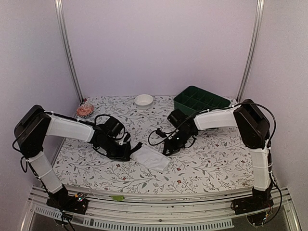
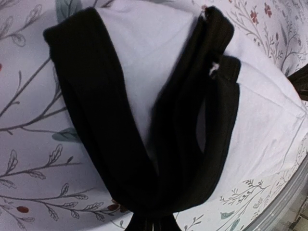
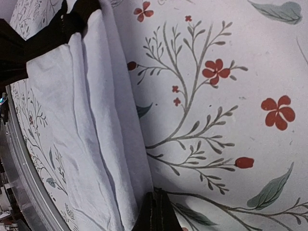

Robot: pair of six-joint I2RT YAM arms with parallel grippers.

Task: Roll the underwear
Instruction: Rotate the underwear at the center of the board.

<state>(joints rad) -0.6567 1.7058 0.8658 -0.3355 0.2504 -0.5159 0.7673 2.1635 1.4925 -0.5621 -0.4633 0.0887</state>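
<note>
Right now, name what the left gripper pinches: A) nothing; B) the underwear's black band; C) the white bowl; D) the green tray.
B: the black band of the underwear gathers into the shut left gripper in its wrist view.

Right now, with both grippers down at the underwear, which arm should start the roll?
Probably left. The left gripper is shut on the black waistband at one end of the underwear, a natural start for rolling. The right gripper is shut beside a white long edge.

The underwear (image 1: pixel 153 158) — white, black-banded, folded into a strip — lies flat on the floral tablecloth (image 1: pixel 202 163).
</note>
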